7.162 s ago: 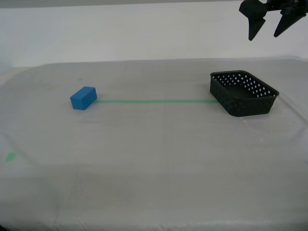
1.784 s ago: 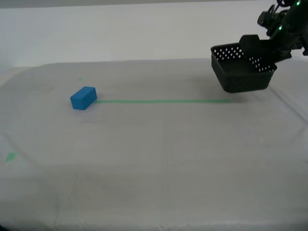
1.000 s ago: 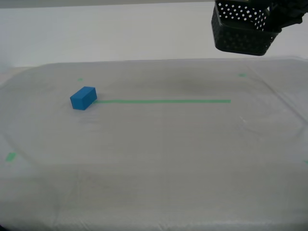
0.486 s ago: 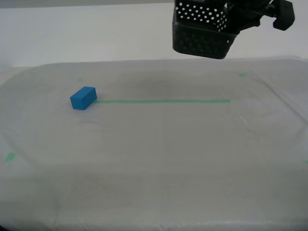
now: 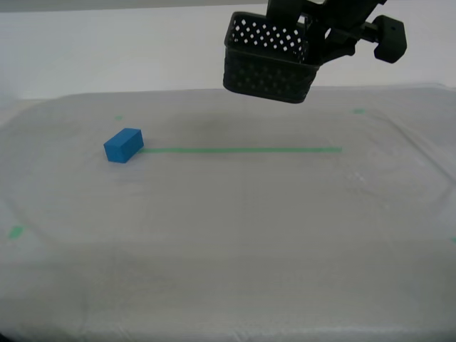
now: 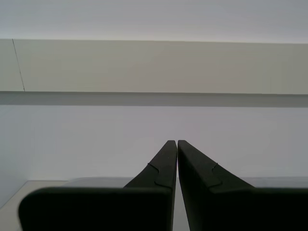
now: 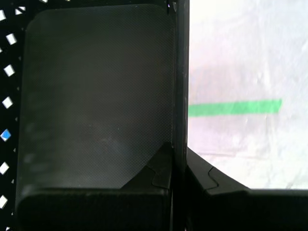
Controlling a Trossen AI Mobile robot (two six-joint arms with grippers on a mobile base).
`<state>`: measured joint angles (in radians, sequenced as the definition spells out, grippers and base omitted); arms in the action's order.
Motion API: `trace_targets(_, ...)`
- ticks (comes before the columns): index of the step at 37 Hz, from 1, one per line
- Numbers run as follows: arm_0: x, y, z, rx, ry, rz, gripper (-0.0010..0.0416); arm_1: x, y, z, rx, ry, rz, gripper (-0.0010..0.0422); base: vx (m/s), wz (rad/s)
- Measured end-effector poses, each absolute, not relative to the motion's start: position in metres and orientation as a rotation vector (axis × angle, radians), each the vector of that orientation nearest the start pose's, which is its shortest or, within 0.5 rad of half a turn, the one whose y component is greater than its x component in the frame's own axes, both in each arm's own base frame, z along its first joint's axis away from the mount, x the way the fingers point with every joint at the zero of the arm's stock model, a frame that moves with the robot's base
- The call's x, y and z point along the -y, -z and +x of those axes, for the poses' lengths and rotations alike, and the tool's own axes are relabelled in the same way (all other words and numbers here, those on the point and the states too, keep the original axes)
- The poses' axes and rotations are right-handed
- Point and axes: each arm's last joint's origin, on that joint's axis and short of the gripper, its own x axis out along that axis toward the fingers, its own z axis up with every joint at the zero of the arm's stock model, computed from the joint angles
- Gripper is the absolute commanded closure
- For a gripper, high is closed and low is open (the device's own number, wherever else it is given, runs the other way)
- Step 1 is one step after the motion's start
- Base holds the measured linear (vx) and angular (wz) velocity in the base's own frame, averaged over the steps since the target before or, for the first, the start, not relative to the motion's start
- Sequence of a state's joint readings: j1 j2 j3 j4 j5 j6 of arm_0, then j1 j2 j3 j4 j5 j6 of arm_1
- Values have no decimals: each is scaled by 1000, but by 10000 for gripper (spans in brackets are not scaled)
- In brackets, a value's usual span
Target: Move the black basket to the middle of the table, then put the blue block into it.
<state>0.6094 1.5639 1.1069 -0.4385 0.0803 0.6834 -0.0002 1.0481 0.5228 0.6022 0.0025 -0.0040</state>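
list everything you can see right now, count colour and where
black basket: 1, black, perforated walls, held in the air above the table's far middle
blue block: 1, bright blue, on the cloth toward the exterior view's left, at the tape line's end
green tape line: 1, green, running across the table
small green bits: a few, green, scattered near the table's edges
table: 1, pale grey-white cloth
my first gripper: 1, black, clamped on the basket's wall
my second gripper: 1, black, jaws together, facing a pale wall
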Motion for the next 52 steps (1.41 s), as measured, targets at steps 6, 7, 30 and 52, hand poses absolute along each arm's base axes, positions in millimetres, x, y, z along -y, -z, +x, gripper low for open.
trace_targets(6,-196,-227,272,-1002,-131,289,407,0,-269,227,77,3,-4,412,0,0)
trace_targets(7,-198,-225,274,-1009,-121,279,407,0,-269,227,77,3,-4,412,0,0)
trace_targets(30,-250,-183,313,-1112,-72,154,407,0,-269,227,77,3,-4,412,0,0)
trace_targets(52,-268,-113,332,-1193,3,51,407,0,-269,227,77,3,-4,412,0,0)
